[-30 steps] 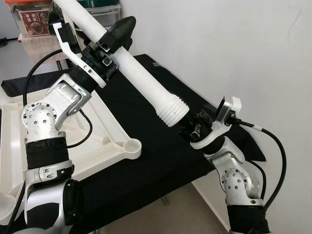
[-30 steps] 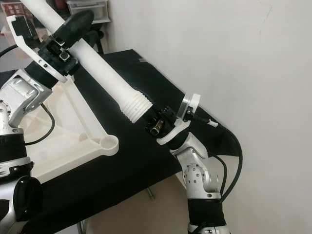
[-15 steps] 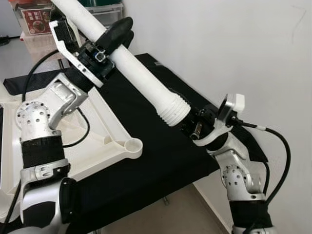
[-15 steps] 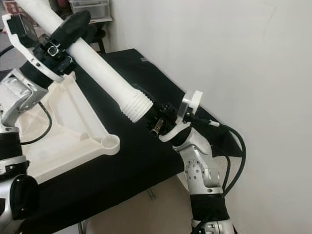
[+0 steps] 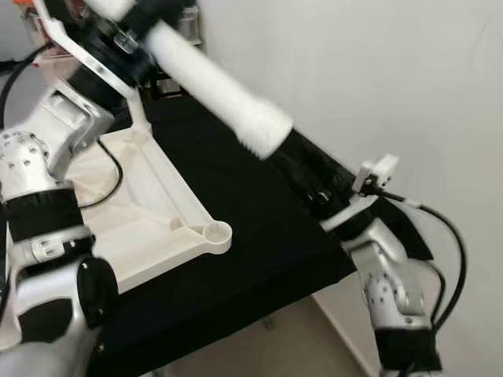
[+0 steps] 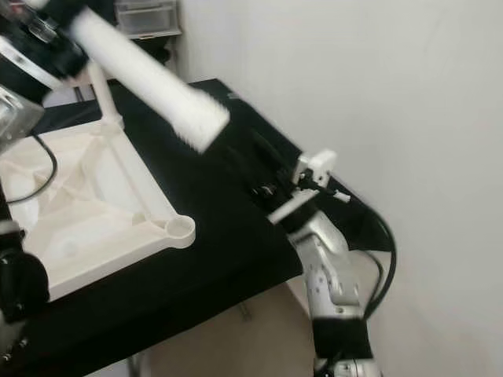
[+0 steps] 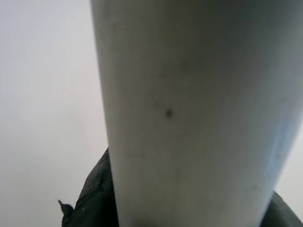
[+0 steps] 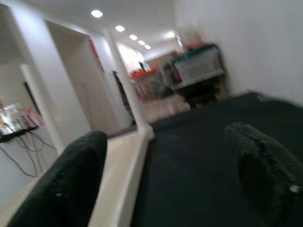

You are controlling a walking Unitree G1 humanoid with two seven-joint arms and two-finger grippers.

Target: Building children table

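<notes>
- setting: a white wall (image 5: 377, 71) on the robot's right, and a work surface draped in black cloth (image 5: 259, 236). storage bins (image 6: 148, 16) stand in the background.
- on the cloth lies the white table top (image 5: 157, 212), underside up. its ribs are visible, and a round leg socket (image 5: 218, 232) sits at the near corner.
- the left gripper (image 5: 130, 31) is raised at upper left and clenched around a white table leg (image 5: 220, 94). the leg slants down to the right, with its ribbed end free in the air above the cloth, well apart from the socket. in the left wrist view the leg (image 7: 189, 113) sits close between the black pads.
- the right gripper (image 6: 271, 184) is moving well above the cloth's right edge. in the right wrist view its two fingers (image 8: 71, 175) stand spread with nothing between them, so it is released.
- the head views are motion-blurred, so fine detail of the ribbed end is uncertain.
- step in hand, as judged: bringing the leg to a socket. to do it well, turn the leg upright first, centre the ribbed end over the socket rim, then press straight down. the free right gripper could steady the table top against sliding on the cloth.
</notes>
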